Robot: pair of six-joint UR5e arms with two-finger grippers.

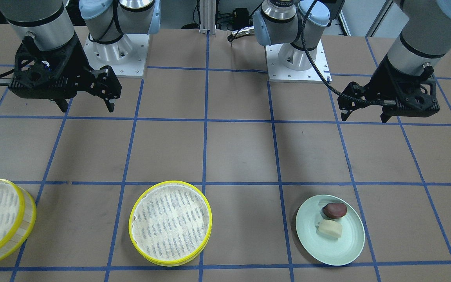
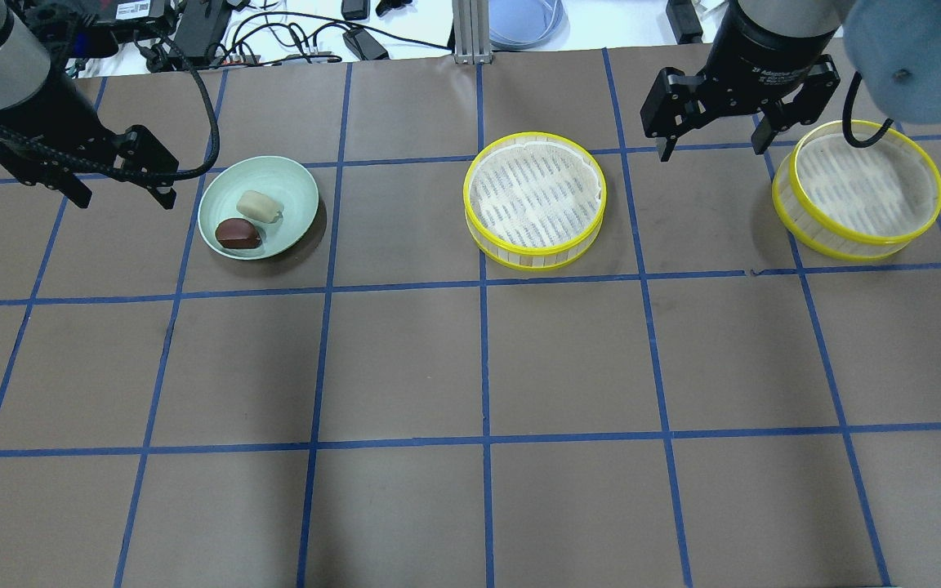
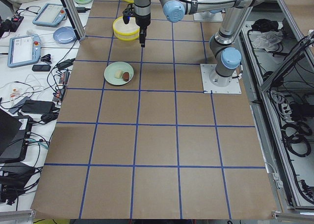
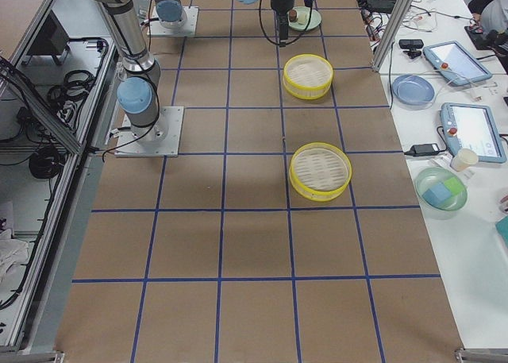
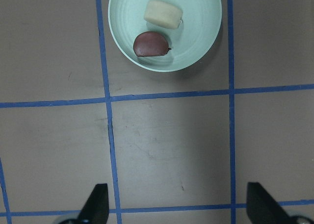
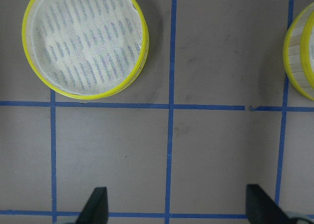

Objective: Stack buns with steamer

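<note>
A cream-white bun point(image 2: 259, 206) and a dark reddish-brown bun point(image 2: 238, 233) lie side by side on a pale green plate point(image 2: 295, 184). Two yellow-rimmed steamer trays stand apart, both empty: one at mid-table point(image 2: 534, 200), one at the far right point(image 2: 857, 189). My left gripper point(image 2: 126, 198) is open and empty, hovering just left of the plate; its wrist view shows the cream bun point(image 5: 163, 13) and brown bun point(image 5: 151, 43) ahead. My right gripper point(image 2: 713, 149) is open and empty, hovering between the two trays; its wrist view shows the middle tray point(image 6: 85, 42).
The table is brown paper with a blue tape grid. Cables and devices lie beyond the far edge point(image 2: 274, 33). The arm bases point(image 1: 116, 51) stand at the robot's side. A side bench with tablets and bowls point(image 4: 444, 188) runs along the table.
</note>
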